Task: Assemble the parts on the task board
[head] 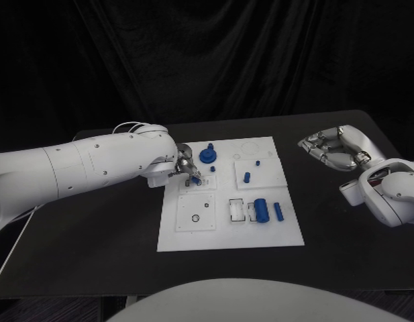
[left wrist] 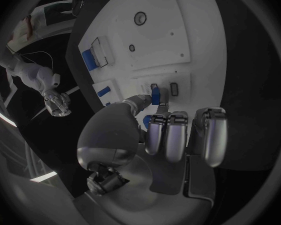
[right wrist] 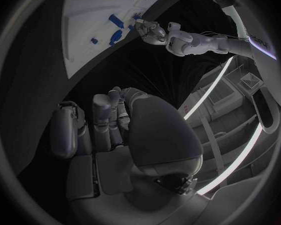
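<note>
The flat white task board (head: 228, 231) lies mid-table. The left hand (head: 182, 168) hovers over its left edge, pinching a small blue part (left wrist: 155, 95) between fingertips. The right hand (head: 331, 149), off the board's right side, is curled closed on nothing.

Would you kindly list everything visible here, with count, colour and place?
black table: one, black, under everything.
task board: one, white, mid-table.
knob-shaped part: one, blue, board's far left.
cylinder: one, blue, near right of board.
slim bar: one, blue, beside the cylinder.
small pegs: several, blue, far right panel.
left hand: silver, pinching a small blue part over the board's left edge.
right hand: silver, fingers curled, holding nothing, right of the board.
</note>
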{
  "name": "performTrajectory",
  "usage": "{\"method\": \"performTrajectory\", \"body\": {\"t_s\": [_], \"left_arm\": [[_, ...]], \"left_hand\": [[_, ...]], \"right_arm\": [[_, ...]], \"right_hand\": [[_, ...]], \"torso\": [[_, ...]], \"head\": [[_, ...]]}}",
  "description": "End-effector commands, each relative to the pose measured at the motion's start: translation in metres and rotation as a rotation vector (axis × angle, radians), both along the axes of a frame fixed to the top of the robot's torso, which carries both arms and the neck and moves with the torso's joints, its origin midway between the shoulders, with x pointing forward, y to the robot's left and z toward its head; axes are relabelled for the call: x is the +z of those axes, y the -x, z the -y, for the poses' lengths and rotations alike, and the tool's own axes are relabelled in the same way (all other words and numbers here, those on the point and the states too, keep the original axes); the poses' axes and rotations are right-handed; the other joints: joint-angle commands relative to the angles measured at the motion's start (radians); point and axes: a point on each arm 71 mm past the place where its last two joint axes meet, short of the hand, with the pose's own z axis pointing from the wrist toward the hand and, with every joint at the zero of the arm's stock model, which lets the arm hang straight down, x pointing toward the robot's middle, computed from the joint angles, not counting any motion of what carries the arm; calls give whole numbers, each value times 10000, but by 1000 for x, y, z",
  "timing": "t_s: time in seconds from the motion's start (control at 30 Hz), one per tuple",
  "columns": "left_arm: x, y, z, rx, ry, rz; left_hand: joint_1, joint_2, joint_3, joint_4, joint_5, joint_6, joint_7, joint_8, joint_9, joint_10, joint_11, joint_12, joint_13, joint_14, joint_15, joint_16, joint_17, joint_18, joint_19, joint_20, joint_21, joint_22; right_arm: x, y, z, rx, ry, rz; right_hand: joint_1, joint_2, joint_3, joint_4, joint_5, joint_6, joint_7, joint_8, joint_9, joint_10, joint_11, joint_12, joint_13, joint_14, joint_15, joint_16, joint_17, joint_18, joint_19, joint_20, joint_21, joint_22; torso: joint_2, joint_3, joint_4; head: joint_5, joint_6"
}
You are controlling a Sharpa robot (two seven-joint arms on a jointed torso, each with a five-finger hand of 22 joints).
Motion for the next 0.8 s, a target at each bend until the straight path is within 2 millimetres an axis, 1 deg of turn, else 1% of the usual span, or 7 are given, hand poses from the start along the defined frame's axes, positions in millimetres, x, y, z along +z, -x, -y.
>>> {"method": "performTrajectory", "body": {"t_s": [0.03,0.27,0.37,0.43,0.63,0.7,0.8], "left_arm": [[-1,0,-2,252,52,157],[-5,3,-6,357,61,112],[-7,4,-7,372,72,85],[-9,5,-7,381,88,77],[-11,6,-6,404,182,134],[-11,7,-6,413,221,162],[-12,8,-5,433,253,180]], "left_hand": [[-134,16,218,-174,-34,126,-27,-39,8,1055,-72,-5,2628,1038,-96,26,2634,133,69,-29,4,1009],[-197,15,245,-162,-89,137,-31,-60,30,1055,-80,-5,2628,1038,-105,26,2634,133,72,-38,1,1009],[-278,20,279,-149,-224,151,-39,-96,64,1055,-85,-5,2628,1038,-113,26,2634,135,71,-47,-7,1004],[-309,23,292,-144,-284,156,-41,-113,78,1055,-87,-5,2628,1038,-115,26,2634,137,68,-50,-13,999],[-373,35,314,-129,-411,168,-44,-151,106,1055,-91,-5,2628,1038,-119,26,2634,137,70,-56,-18,1000],[-393,39,321,-125,-451,176,-45,-161,116,1055,-92,-5,2628,1038,-120,26,2634,137,70,-58,-20,1000],[-398,42,323,-123,-464,180,-46,-164,119,1055,-93,-5,2628,1038,-121,26,2634,136,72,-58,-19,1003]], "right_arm": [[-2,1,0,-41,22,-184],[-4,1,2,-86,50,-250],[-5,1,2,-80,57,-292],[-6,1,2,-67,56,-331],[-7,2,2,-59,59,-386],[-7,2,2,-62,60,-395],[-7,2,2,-67,62,-405]], "right_hand": [[104,6,49,-14,78,-60,15,51,10,-56,0,-56,-13,15,-9,18,-10,140,-53,-16,-61,1927],[132,-3,81,-41,118,-66,20,53,13,-75,4,-65,-34,8,-8,11,-18,144,-63,-15,-78,1922],[147,-4,101,-55,142,-64,21,57,16,-109,5,-88,-69,5,-7,9,-19,146,-68,-15,-88,1919],[162,-3,122,-68,167,-62,22,61,20,-127,6,-101,-89,-3,-5,1,-28,145,-67,-14,-88,1920],[171,-2,135,-76,181,-58,23,66,23,-163,7,-128,-128,-6,-5,-3,-33,145,-67,-14,-87,1920],[177,-5,147,-83,198,-56,25,69,25,-212,9,-165,-178,-12,-4,-10,-40,147,-70,-13,-93,1918],[177,-5,147,-83,198,-56,25,69,25,-212,9,-165,-178,-12,-4,-10,-40,147,-70,-13,-93,1918]], "torso": [[2,3,3],[-6,-8,-4],[-5,-7,-18],[-8,-4,-16],[-24,0,40],[-10,0,8],[-12,-5,6]], "head": [[12,-1],[153,-1],[187,-1],[202,-1],[162,-1],[206,-1],[209,-1]]}}
